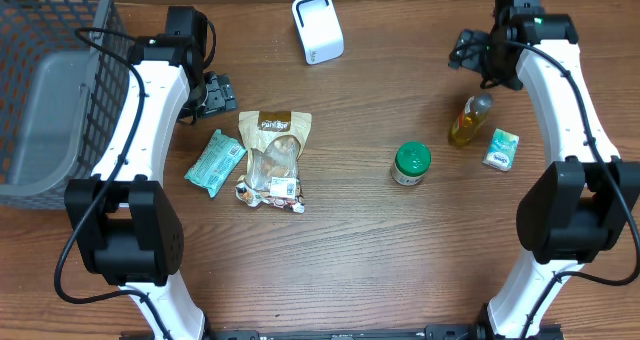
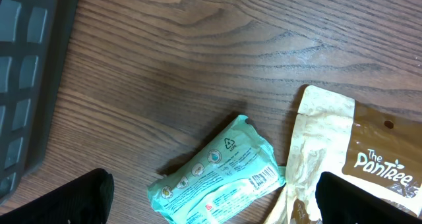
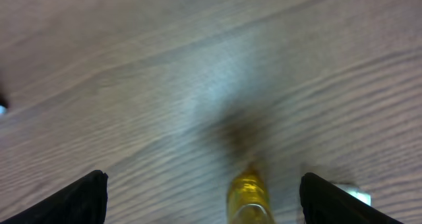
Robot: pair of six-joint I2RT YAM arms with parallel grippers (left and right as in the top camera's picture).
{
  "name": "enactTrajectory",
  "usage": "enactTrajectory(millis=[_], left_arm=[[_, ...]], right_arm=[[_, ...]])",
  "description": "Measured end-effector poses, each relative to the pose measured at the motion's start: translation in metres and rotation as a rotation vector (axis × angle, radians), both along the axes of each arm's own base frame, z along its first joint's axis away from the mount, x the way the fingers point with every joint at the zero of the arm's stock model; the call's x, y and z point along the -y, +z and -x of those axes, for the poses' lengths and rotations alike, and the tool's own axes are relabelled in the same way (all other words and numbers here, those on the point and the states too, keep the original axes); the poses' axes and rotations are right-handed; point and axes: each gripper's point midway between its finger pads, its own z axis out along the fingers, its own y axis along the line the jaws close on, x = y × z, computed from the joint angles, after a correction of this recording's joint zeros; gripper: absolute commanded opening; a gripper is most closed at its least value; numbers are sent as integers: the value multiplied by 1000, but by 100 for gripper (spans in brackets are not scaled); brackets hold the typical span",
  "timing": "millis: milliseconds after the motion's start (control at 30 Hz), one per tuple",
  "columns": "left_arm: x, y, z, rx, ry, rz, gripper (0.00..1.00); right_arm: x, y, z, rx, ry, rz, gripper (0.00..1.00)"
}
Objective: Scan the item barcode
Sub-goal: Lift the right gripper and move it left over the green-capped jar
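Plainly, the right tool (image 3: 202,178) is spread wide with nothing in it, its two dark fingers at the lower corners of the blurred wrist view. Between them, and apart from both, the yellow bottle (image 3: 249,199) stands upright on the counter (image 1: 380,260). The left tool (image 2: 211,178) is just as wide and just as empty. Under it a teal packet (image 2: 217,181) lies flat, with a printed barcode showing near its right end, just beside a brown bag (image 2: 343,165). The task does not say which item is meant; the bottle and the packet are the two with a tool above them.

The bottle is likely stiff, smooth and weighted by its liquid, so it could slip or tip. A hold across the body below the neck looks safest and leaves the label free. The packet is probably light and soft and would crumple, so pinching the end away from the barcode should keep the bars flat.

Farther out, the white scanner (image 1: 318,28) sits at the far middle of the counter, well apart from both. A green-lidded jar (image 1: 411,163) and a small green box (image 1: 501,148) lie near the bottle, and a grey basket (image 1: 40,110) is at the left edge.
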Motion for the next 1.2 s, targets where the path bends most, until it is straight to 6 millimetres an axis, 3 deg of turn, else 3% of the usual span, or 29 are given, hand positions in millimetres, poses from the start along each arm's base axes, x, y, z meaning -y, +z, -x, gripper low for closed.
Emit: enactTrajectory(millis=[167, 400, 633, 800, 933, 1200], left_arm=[[0, 0, 0, 0, 0, 0, 100], [0, 0, 0, 0, 0, 0, 99], [0, 0, 0, 0, 0, 0, 100], [0, 0, 0, 0, 0, 0, 100], [0, 0, 0, 0, 0, 0, 100], [0, 0, 0, 0, 0, 0, 100]], right_arm=[[-29, 9, -6, 27, 79, 8, 88], [-93, 12, -5, 54, 242, 20, 87], [-140, 4, 22, -19, 326, 15, 87], [-148, -6, 53, -138, 263, -8, 92], [-142, -12, 77, -242, 178, -17, 96], [-133, -20, 103, -348, 53, -21, 100]])
